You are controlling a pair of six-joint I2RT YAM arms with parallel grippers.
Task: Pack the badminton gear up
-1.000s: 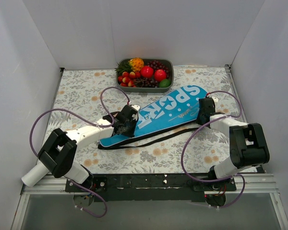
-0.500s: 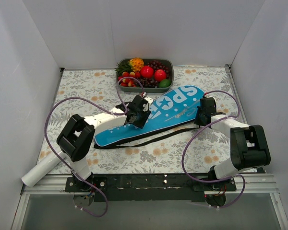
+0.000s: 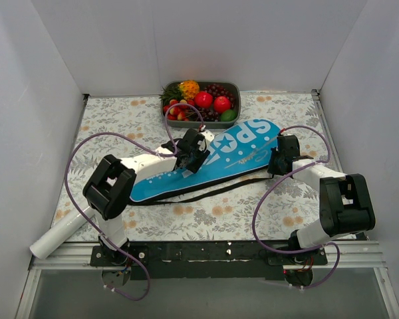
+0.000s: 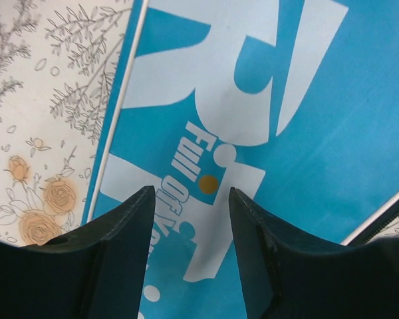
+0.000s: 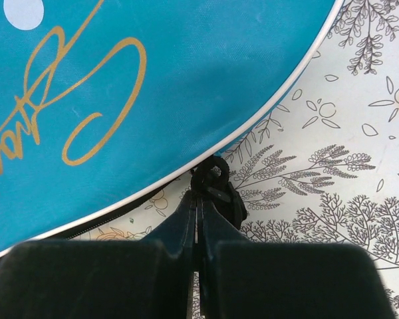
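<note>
- A long blue bag (image 3: 209, 163) lettered "SPORT" is laid slantwise across the middle of the flower-patterned table (image 3: 106, 126), its wide end to the far right and its narrow end to the near left.
- A black strap (image 3: 206, 189) is trailed on the table along the bag's near edge.
- The left gripper (image 4: 189, 193) is held over the bag's middle, above the white lettering, with its jaws apart and nothing between them. Whether the fingertips are pressed on the fabric cannot be told.
- The right gripper (image 5: 198, 193) is closed at the bag's right edge, its jaws pinched together on a small black zip pull (image 5: 213, 174) just beside the white piping.
- This hold is judged to serve the zip, so that the bag can be closed, with the left gripper placed to steady the bag.
- No racket or shuttlecock tube is seen on the table. Whether they are inside the bag cannot be told.
- A grey tray (image 3: 234, 86) of fruit is set at the far edge, apart from the bag.
</note>
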